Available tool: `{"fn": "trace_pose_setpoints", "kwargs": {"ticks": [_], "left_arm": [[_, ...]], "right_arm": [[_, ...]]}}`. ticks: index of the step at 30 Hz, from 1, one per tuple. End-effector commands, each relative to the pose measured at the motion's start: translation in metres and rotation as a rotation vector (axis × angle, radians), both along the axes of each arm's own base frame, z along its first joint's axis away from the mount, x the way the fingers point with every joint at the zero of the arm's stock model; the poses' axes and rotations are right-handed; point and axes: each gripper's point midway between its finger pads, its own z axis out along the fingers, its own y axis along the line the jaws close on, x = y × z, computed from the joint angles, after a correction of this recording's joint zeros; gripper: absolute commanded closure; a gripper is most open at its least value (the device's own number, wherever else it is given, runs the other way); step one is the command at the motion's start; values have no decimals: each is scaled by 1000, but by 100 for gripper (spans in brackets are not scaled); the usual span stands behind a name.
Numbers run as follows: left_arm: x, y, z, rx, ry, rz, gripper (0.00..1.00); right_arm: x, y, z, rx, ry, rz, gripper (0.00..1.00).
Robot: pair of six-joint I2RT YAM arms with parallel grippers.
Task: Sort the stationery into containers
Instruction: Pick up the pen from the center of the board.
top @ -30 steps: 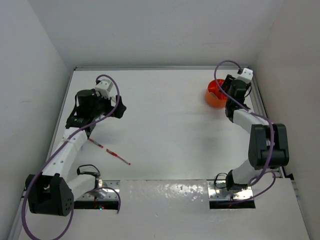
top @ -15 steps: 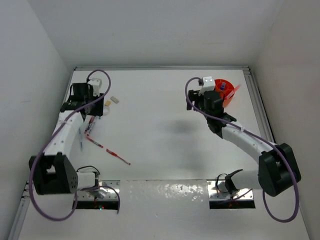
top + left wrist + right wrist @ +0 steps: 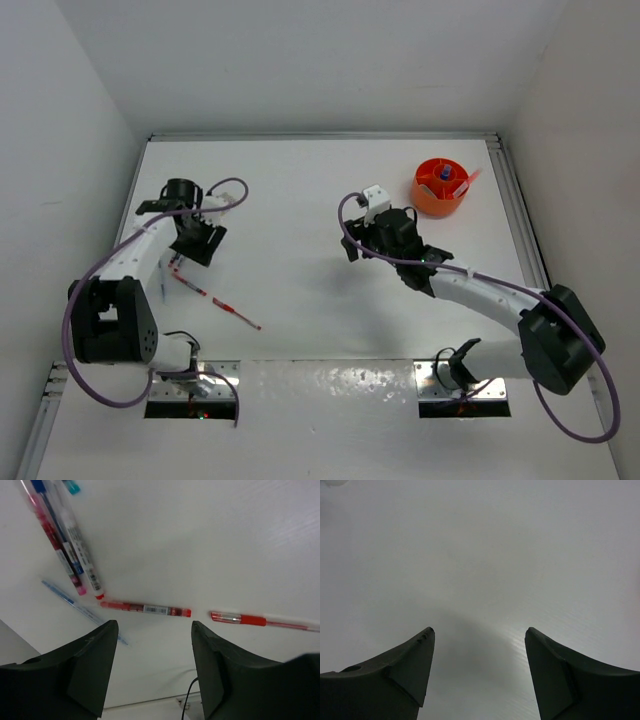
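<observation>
My left end effector (image 3: pixel 153 625) hangs part-open over the worktop (image 3: pixel 200 540) and holds nothing. A red pen (image 3: pixel 145 609) lies just ahead of its fingertips, flat, with its long axis running across the gap from one finger toward the other. By my judgement the wrist must turn before closing, or the fingers will meet the pen end-on. A second red pen (image 3: pixel 255 620) lies ahead to the right, nearly in line with the first. A cluster of pens (image 3: pixel 65 550) lies farther ahead to the left, and a thin blue refill (image 3: pixel 82 612) beside the left finger. My right end effector (image 3: pixel 477 630) gapes wide and empty over bare worktop, so the left is far nearer the pens. The orange tub (image 3: pixel 435 203) sits well apart from both, nearer the right. The worktop is smooth and white, with walls close on three sides.
</observation>
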Motion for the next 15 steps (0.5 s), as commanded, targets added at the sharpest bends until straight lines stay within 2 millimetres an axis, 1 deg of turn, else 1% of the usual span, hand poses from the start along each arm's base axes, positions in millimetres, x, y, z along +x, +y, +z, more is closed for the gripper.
{"fn": "trace_pose_setpoints", "kwargs": {"ticks": [1, 2, 3, 4, 5, 6, 7, 8, 9, 10, 11, 12, 13, 15], "left_arm": [[-29, 12, -14, 91, 70, -74, 42], [-32, 8, -16, 86, 63, -102, 42], [-29, 3, -13, 77, 34, -133, 41], [-27, -9, -11, 84, 11, -209, 40], [-26, -26, -5, 37, -41, -321, 39], [-28, -36, -2, 14, -53, -405, 39], [-34, -57, 3, -36, -73, -527, 36], [-38, -63, 3, -23, -76, -670, 35], [-48, -68, 1, -31, -47, -739, 34], [-55, -79, -3, -27, -35, -829, 33], [-63, -80, -12, -6, 0, -889, 33], [-71, -89, -18, 4, 26, -953, 34], [-80, -86, -31, 25, 88, -975, 34], [-96, -93, -44, 43, 164, -1052, 35]], "right_arm": [[-10, 15, -2, 9, 14, 48, 28], [-13, 18, -3, 6, 16, 59, 28], [-16, 20, -4, 5, 19, 65, 28], [-17, 19, -5, 0, 19, 63, 28], [-20, 21, -8, -3, 26, 69, 28], [-22, 22, -9, -8, 28, 78, 28], [-24, 22, -12, -15, 38, 77, 28], [-25, 23, -12, -17, 41, 83, 28], [-26, 24, -11, -21, 40, 87, 29], [-28, 25, -12, -24, 43, 89, 28], [-28, 24, -11, -30, 42, 83, 28], [-29, 25, -10, -33, 39, 84, 28], [-31, 26, -9, -34, 38, 84, 28], [-32, 24, -8, -43, 31, 69, 28]]}}
